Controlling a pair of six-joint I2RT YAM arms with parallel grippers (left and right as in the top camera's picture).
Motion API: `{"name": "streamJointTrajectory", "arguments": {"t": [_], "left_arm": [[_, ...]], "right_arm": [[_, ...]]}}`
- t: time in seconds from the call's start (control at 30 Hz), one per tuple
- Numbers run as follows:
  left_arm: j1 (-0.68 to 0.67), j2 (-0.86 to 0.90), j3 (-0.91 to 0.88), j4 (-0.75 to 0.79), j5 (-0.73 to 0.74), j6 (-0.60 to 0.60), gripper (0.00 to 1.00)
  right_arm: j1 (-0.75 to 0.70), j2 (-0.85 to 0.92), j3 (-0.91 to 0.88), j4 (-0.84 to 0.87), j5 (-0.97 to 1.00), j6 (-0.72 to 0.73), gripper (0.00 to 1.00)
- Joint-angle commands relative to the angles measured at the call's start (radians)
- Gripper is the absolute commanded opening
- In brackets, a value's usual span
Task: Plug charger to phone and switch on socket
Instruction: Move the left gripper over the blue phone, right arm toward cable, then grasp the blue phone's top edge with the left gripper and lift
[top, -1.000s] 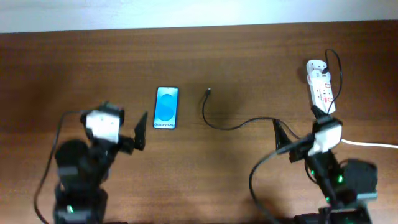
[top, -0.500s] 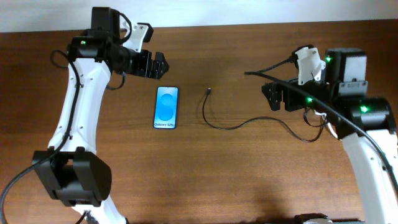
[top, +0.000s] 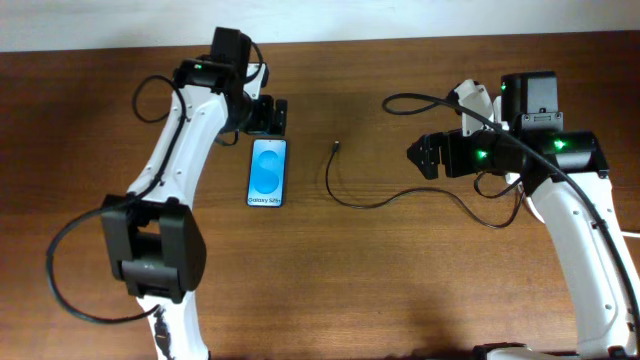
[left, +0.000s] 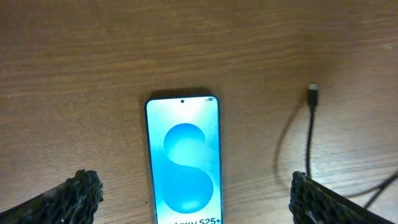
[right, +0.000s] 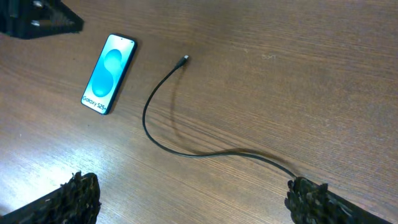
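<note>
The phone (right: 108, 73) is showing "Galaxy S25+" at its screen's lower end, upper left of the right wrist view.

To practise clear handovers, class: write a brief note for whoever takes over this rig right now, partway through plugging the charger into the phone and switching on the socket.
The left claw is open and empty, hovering over the top end of the phone.
The right claw is open and empty, above the table, right of the connector tip.
The phone lies screen up, unplugged. The charger lies loose beside it, tip apart from it. The socket shows in no view.
Done: nothing.
Left: grasp the tip, plug it in, switch on the socket.
</note>
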Motion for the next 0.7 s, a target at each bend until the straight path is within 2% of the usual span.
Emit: {"name": "streamJointTrajectory", "arguments": {"t": [0.0,0.37,0.5,0.67], "left_arm": [[-0.008,0.076,0.012,-0.005,-0.032,-0.051,0.99],[-0.054,0.214,0.004,-0.062,-0.033,-0.051,0.99],[-0.059,0.236,0.003,-0.066,-0.038,-0.099,0.99],[-0.058,0.237,0.002,-0.129,-0.137,-0.098,0.99]], "right_arm": [[0.005,0.003,0.022,0.0,-0.016,-0.001,0.98],[0.005,0.005,0.021,-0.007,-0.012,-0.001,0.98],[0.005,0.005,0.021,-0.019,-0.012,-0.001,0.98],[0.005,0.005,0.021,-0.018,-0.012,-0.001,0.98]]}}
